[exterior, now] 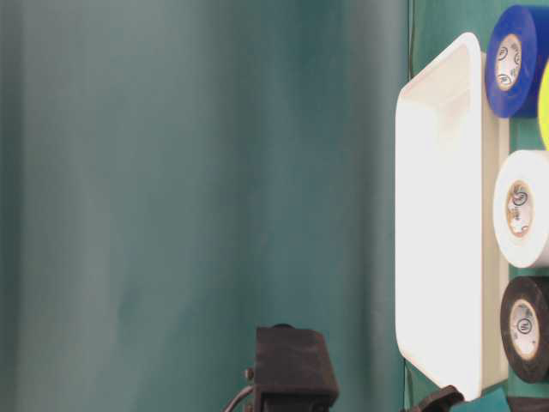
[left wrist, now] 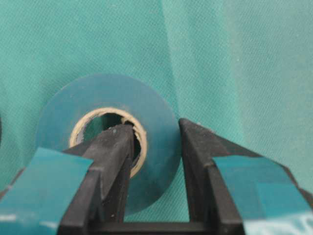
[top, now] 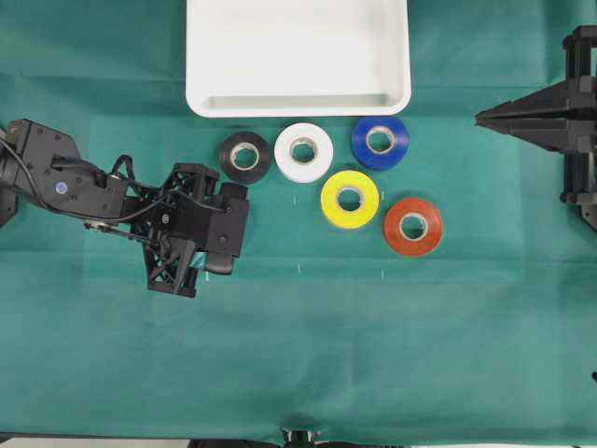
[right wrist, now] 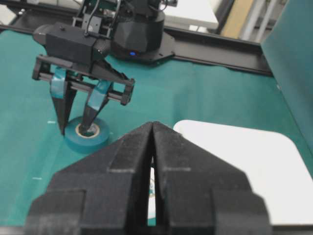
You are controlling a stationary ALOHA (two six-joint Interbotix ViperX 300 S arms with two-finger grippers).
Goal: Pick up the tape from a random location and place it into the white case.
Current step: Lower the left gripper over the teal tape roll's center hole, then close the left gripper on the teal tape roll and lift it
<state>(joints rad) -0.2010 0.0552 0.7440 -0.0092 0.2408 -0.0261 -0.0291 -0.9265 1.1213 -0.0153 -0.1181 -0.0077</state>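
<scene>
Left gripper jaws clamp the tape wall, one inside its core, one outside; the roll lies flat left of the worktop's centre. I judge it light, stiff, best gripped there. Right gripper jaws pressed together, empty.

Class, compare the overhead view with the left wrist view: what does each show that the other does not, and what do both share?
Only the overhead view shows the white case, the black roll, white roll, blue roll, yellow roll and red roll, and the right gripper.

Only the left wrist view shows the tape: one finger sits in its core, the other outside its wall, clamping it. Overhead, the arm hides this roll.

Both show the left gripper and the green cloth.
</scene>
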